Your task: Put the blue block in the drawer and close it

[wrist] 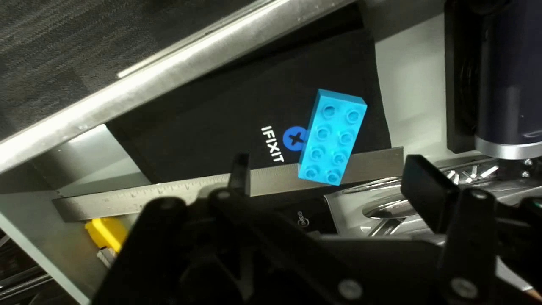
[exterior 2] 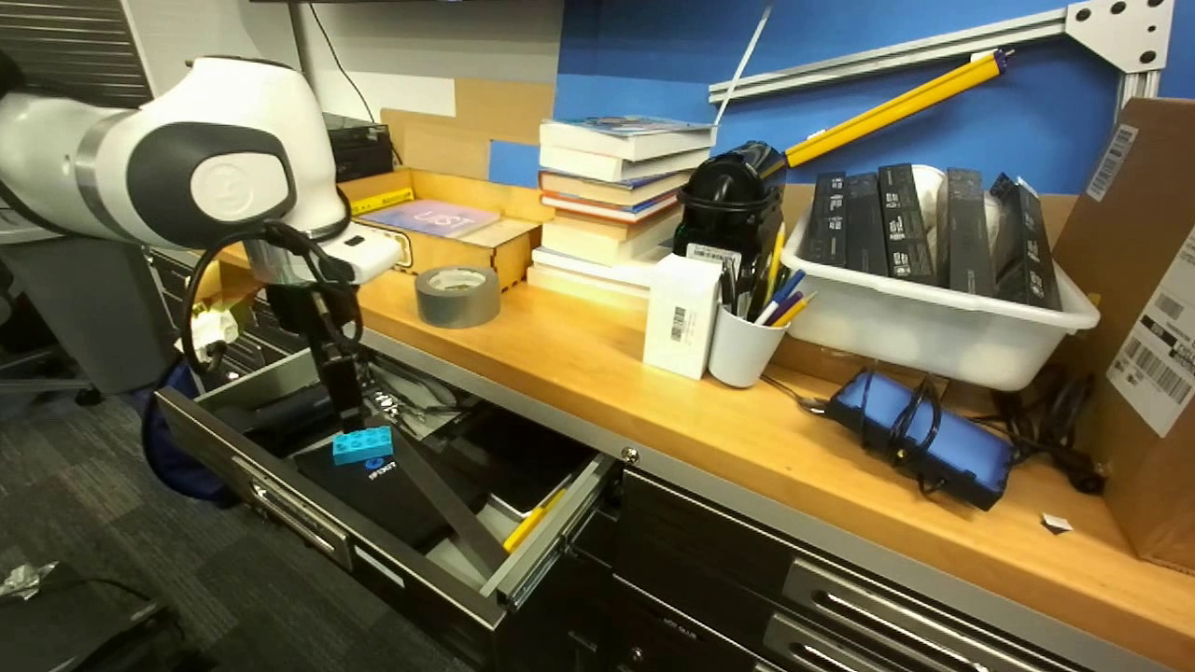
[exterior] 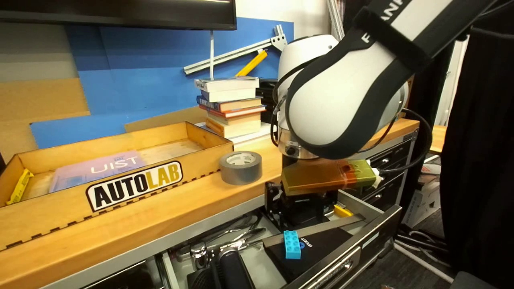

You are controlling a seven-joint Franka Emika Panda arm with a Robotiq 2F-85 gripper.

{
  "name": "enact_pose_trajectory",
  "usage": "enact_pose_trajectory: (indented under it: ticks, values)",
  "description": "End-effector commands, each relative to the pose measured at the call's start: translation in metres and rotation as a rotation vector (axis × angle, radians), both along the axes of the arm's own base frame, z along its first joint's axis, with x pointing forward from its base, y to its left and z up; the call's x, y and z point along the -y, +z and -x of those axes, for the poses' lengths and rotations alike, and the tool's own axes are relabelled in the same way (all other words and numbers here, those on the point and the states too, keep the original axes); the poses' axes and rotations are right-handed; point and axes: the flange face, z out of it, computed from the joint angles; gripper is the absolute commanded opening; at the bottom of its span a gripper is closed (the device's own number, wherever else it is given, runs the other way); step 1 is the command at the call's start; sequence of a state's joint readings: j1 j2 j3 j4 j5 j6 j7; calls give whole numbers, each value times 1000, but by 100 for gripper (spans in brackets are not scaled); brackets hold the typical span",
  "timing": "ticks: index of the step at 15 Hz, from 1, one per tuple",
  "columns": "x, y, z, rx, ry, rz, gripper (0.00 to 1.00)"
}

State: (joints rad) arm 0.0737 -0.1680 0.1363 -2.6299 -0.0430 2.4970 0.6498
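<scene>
The blue block (exterior: 292, 245) is a light-blue studded brick. It lies inside the open drawer (exterior: 361, 237), on a black IFIXIT pouch and partly over a steel ruler. It also shows in an exterior view (exterior 2: 362, 445) and in the wrist view (wrist: 332, 137). The drawer stands pulled out, and its front shows in an exterior view (exterior 2: 429, 597) and its metal edge in the wrist view (wrist: 169, 70). My gripper (wrist: 329, 178) is open, its fingers wide apart and empty. It points down over the drawer, above and close to the block; the exact height gap is hard to tell.
The drawer also holds a black pouch (wrist: 211, 114), a steel ruler (wrist: 161, 195), a yellow tool (wrist: 108, 233) and shiny metal utensils (wrist: 389, 205). On the worktop stand grey tape (exterior: 241, 168), a wooden tray (exterior: 209, 156), books (exterior: 233, 112) and a pen cup (exterior 2: 745, 350).
</scene>
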Motion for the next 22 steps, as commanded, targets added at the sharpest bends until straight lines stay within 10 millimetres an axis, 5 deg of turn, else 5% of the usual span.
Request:
enact_pose_trajectory:
  ticks: [1, 6, 15, 22]
  values:
    - [-5, 16, 33, -37, 27, 26, 100]
    - [-14, -10, 50, -220, 127, 16, 99]
    - [-35, -99, 58, -411, 247, -104, 100]
    - [-36, -96, 64, -446, 350, -113, 100]
